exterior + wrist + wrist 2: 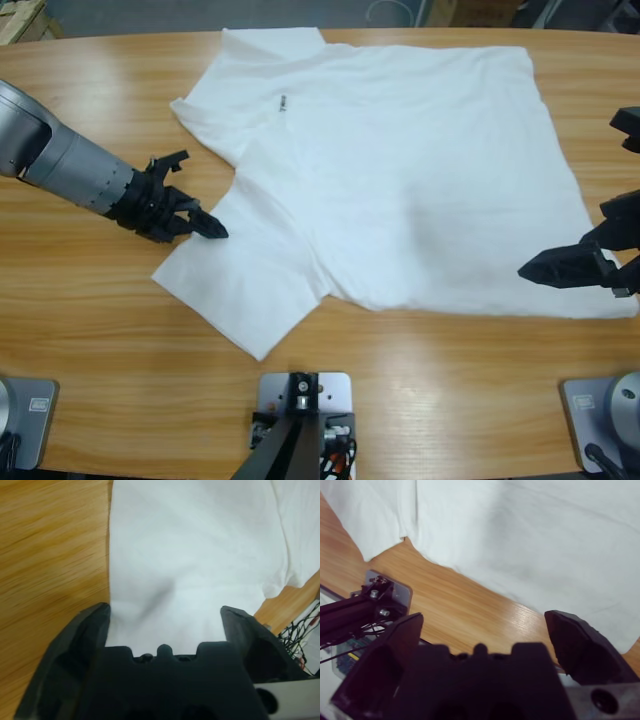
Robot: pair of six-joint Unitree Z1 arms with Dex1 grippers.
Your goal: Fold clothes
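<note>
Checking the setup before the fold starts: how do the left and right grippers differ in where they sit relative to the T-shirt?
The left gripper sits at the sleeve end of the T-shirt, its tips at the sleeve's edge; the right gripper sits at the opposite, hem end, over the near corner. The left wrist view shows cloth with a wide strip of bare table on its left; the right shows bare table below the hem. Both are open, holding nothing.

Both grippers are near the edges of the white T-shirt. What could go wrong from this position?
The left gripper is open at the sleeve edge of the T-shirt; its fingers may pinch only one layer or slide off. The right gripper, open over the bottom corner, could drag the cloth and wrinkle it.
</note>
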